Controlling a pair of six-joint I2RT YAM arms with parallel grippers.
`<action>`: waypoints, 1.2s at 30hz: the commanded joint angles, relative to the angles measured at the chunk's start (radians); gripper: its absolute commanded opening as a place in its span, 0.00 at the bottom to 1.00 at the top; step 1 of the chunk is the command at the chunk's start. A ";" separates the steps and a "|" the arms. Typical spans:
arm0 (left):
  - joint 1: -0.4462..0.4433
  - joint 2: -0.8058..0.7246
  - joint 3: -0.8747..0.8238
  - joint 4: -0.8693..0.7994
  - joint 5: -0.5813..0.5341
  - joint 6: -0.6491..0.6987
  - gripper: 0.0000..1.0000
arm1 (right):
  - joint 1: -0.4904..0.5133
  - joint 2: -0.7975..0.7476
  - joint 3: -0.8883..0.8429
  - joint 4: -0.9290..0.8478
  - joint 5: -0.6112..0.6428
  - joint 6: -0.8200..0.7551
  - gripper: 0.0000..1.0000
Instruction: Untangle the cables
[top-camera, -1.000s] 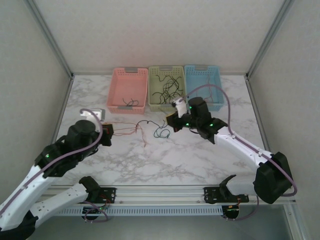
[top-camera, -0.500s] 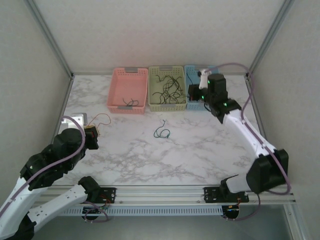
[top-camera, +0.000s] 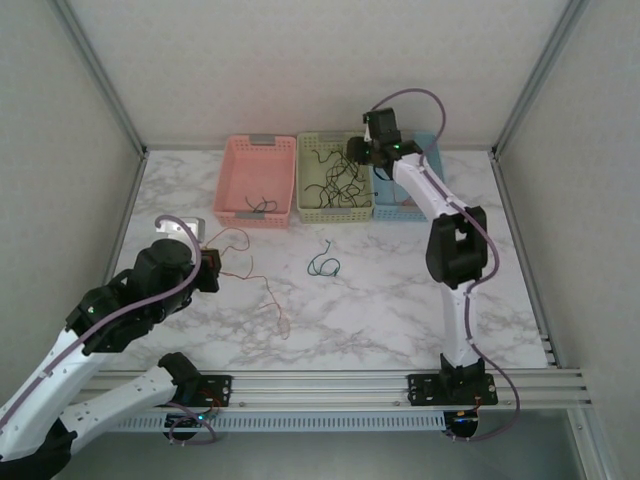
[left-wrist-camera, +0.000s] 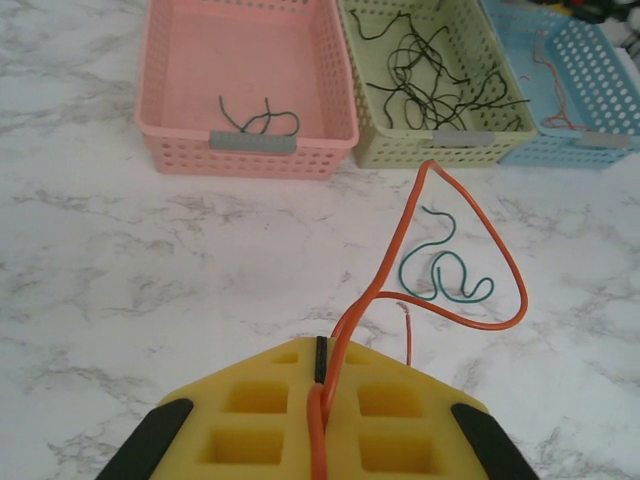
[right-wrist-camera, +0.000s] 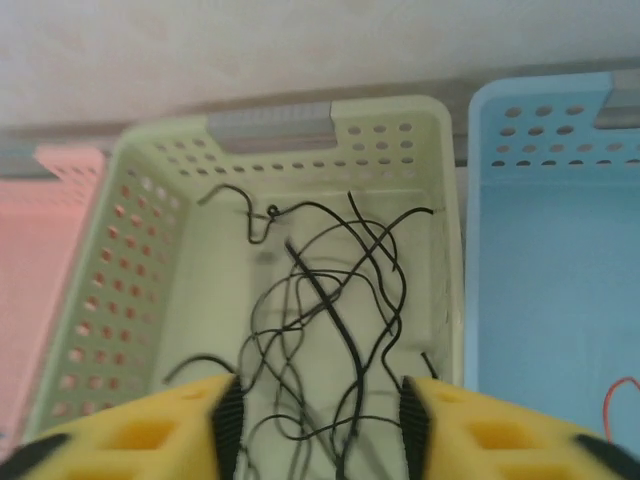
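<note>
Your left tool (left-wrist-camera: 318, 400) is clamped on a red cable (left-wrist-camera: 427, 168) that loops above the counter (left-wrist-camera: 150, 260). Your right tool (right-wrist-camera: 318, 420), jaws apart, hovers above the green basket (right-wrist-camera: 445, 250) of black cables (right-wrist-camera: 330, 300). Most strands look sorted into baskets. This red one and a green cable (left-wrist-camera: 440, 262) lying on the counter remain.
</note>
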 joint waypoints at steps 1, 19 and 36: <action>0.008 0.016 0.050 0.050 0.065 0.018 0.00 | 0.031 0.028 0.109 -0.118 0.034 -0.044 0.56; 0.009 0.618 0.587 0.334 0.411 0.084 0.00 | 0.016 -1.042 -0.912 0.178 0.218 -0.006 0.60; 0.081 1.731 1.777 0.459 0.647 -0.091 0.00 | 0.003 -1.396 -1.249 0.050 0.261 0.032 0.59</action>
